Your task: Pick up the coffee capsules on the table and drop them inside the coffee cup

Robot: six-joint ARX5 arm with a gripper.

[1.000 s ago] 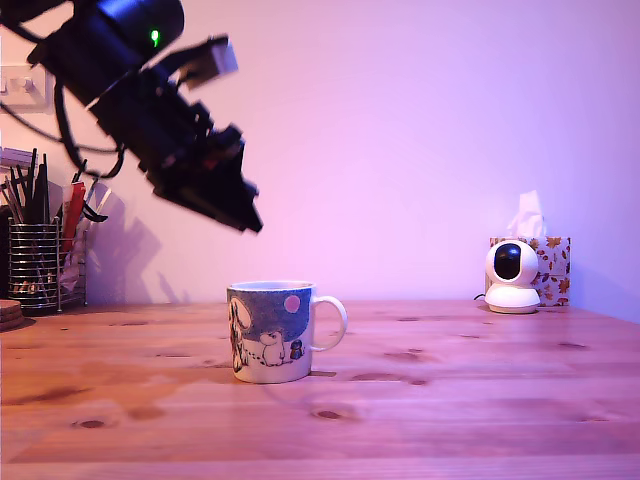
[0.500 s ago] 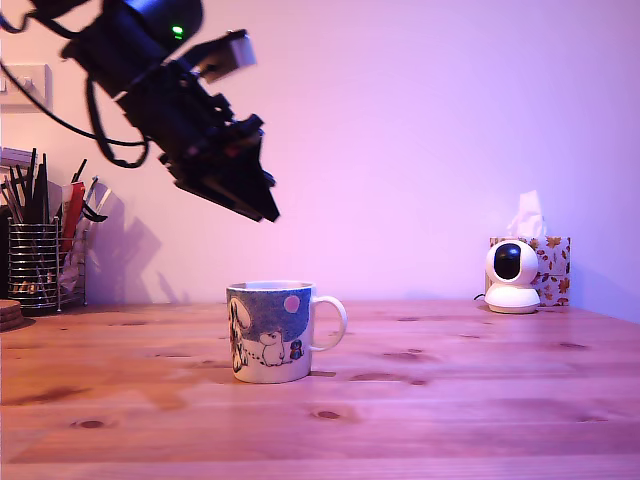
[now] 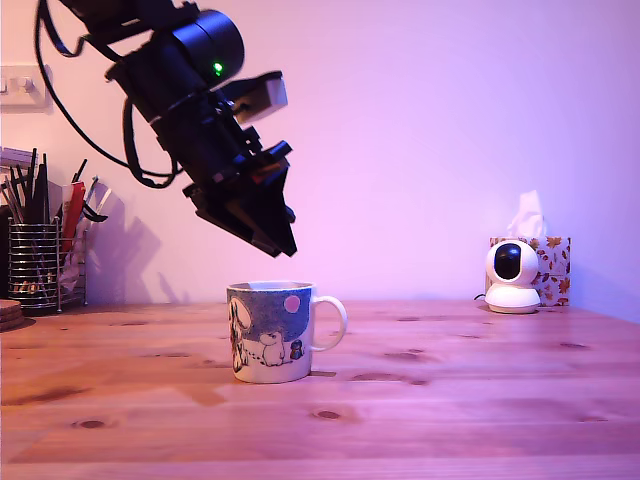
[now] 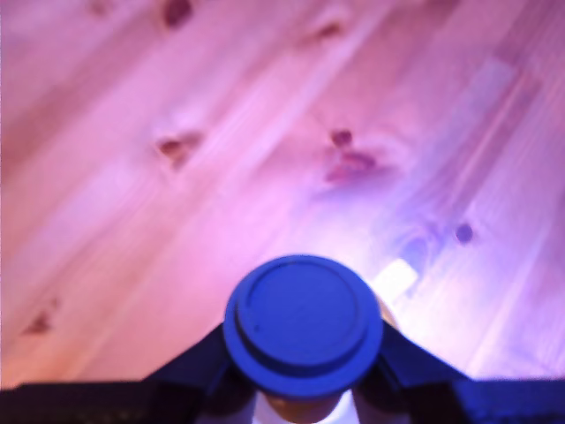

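Observation:
In the wrist view a dark capsule (image 4: 303,318) shows its round rimmed face, pinched between the two black fingers (image 4: 201,364) of my gripper (image 4: 303,358), with the wooden table (image 4: 177,177) blurred behind it. In the exterior view the gripper (image 3: 285,240) points steeply down, its tip a short way above the rim of the white cartoon-printed coffee cup (image 3: 270,332), which stands on the table (image 3: 450,400) with its handle toward that view's right. The dark fingers hide most of the capsule in that view. No other capsule shows.
A wire pen holder (image 3: 35,265) full of pens stands at the exterior view's far left, beside a stack of coasters (image 3: 10,312). At the back right are a small white camera (image 3: 512,277) and a tissue box (image 3: 552,262). A wall switch (image 3: 22,88) sits high on the left.
The arm has swung toward the exterior view's right and come down a little, so the gripper tip now hangs lower over the cup. The cup has not moved.

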